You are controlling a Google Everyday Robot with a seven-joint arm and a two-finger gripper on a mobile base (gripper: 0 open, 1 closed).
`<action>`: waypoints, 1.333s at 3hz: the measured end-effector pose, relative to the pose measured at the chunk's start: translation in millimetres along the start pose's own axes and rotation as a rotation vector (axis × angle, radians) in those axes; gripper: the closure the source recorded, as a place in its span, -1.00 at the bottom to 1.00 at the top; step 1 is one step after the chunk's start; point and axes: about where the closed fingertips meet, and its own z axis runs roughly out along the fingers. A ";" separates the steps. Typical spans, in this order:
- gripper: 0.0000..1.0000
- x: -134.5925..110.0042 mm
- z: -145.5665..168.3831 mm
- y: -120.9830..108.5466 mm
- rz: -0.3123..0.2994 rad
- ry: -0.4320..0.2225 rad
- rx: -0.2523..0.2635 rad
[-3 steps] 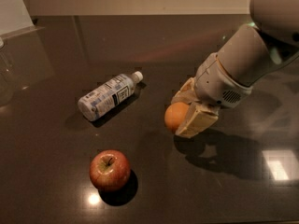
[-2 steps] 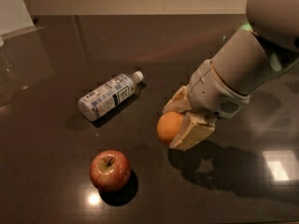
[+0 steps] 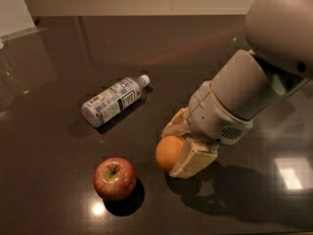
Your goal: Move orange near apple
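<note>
Carried closer to the apple since a moment ago, the orange hangs just right of it, only bare dark surface between them. The gripper holds it, jaws closed on its far and near sides. Round and matte, it shows no long axis. The apple's stem dimple faces up. Behind, a plastic bottle lies on its side, cap pointing up-right.

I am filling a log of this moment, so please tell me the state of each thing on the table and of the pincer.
orange: gripped in the pincer, apart from the apple.
apple: resting on the table, stem up, free.
bottle: lying on its side, cap on.
pincer: shut on the orange, right of the apple.
</note>
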 end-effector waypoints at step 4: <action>-0.27 -7.3 30.8 6.3 0.013 -0.020 -0.029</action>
